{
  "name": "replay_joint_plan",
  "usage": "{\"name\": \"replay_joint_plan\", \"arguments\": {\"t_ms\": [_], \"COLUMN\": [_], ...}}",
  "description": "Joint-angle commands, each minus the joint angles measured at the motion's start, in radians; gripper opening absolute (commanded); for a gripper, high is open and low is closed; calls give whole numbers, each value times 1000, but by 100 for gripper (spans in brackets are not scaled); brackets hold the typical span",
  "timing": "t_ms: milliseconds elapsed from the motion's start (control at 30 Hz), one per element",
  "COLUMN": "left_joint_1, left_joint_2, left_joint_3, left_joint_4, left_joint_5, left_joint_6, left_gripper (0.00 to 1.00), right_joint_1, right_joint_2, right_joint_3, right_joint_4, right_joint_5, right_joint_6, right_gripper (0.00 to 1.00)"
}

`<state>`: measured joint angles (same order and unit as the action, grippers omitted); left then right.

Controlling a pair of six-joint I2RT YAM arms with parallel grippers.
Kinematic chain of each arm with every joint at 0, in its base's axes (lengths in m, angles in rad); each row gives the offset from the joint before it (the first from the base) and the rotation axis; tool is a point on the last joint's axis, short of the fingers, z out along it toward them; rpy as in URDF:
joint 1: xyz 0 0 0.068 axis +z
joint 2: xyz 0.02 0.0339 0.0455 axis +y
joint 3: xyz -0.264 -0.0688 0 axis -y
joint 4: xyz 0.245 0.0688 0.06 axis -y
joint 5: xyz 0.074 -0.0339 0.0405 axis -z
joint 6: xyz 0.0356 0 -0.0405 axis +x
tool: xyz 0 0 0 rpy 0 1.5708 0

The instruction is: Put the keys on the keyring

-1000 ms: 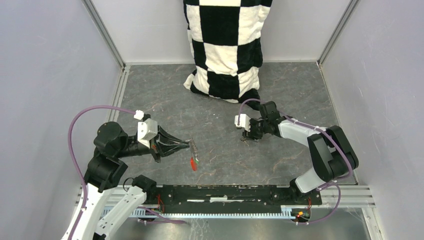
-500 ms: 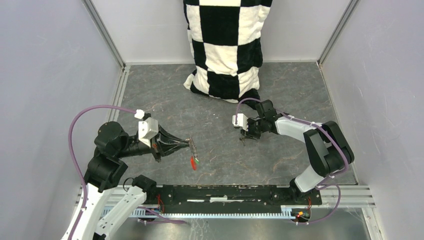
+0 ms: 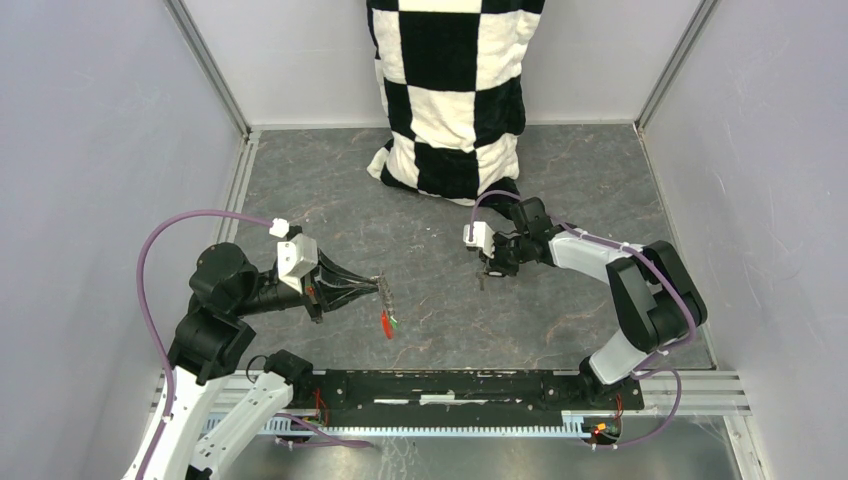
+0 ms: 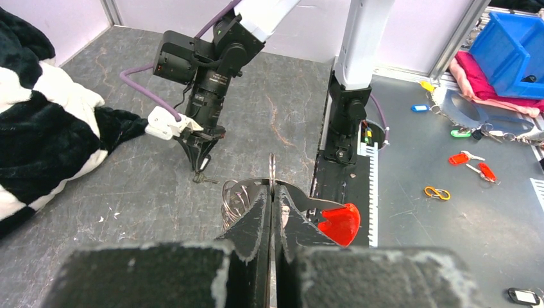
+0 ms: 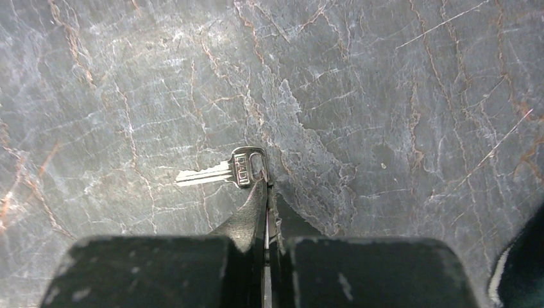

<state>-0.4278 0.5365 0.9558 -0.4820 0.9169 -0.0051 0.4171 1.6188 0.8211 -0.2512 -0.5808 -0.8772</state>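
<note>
My left gripper (image 3: 383,287) (image 4: 272,192) is shut on the keyring (image 4: 272,168), whose thin silvery ring stands edge-on between the fingertips. Its red tag (image 3: 386,326) (image 4: 339,224) hangs below, with a small green piece (image 3: 394,322) beside it. Wire loops (image 4: 232,196) hang left of the fingers. A plain silver key (image 5: 224,172) (image 4: 205,179) lies flat on the grey floor. My right gripper (image 3: 484,276) (image 5: 268,187) is shut, and its tips touch the right rim of the key's head. Whether the rim is pinched does not show. A black tag, likely on a key, shows on the metal bench.
A black-and-white checkered cushion (image 3: 450,90) leans against the back wall. White walls close in both sides. The black rail (image 3: 450,385) runs along the near edge. Beyond it stands a blue bin (image 4: 513,51), with loose coloured tags (image 4: 478,165) on the metal bench.
My right gripper has closed from about half open and shifted slightly left onto the key's head. The left arm and keyring have not moved.
</note>
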Motion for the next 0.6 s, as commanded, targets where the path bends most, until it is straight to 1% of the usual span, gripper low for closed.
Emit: {"name": "replay_joint_plan", "arguments": {"t_ms": [0,33,100,267,333,433,567], "left_joint_1": [1,1,1,1,1,1,1], "left_joint_2": [-5,-7,-10,-7,-6,-6,-6], "left_joint_3": [30,24,16,5,2,-5,-11], "left_joint_4": [28,36,47,68,69,80,73], "left_joint_5": [-31,-45,-78,-95,-93,-84,-90], "left_joint_6": [29,23,21,17,13,10,26], "left_gripper": [2,2,2,2,2,2,2], "right_joint_1": [6,11,36,89,99,105,195], "right_joint_2": [-51,-88,-175,-390,-460,-516,-582], "right_joint_3": [19,10,-38,-121,-163,-190,-185], "right_joint_4": [42,51,128,188,194,243,371], "right_joint_5": [-68,-91,-103,-128,-67,-98,-115], "right_joint_6": [174,213,327,500,541,650,811], "right_gripper": [1,1,1,1,1,1,1]}}
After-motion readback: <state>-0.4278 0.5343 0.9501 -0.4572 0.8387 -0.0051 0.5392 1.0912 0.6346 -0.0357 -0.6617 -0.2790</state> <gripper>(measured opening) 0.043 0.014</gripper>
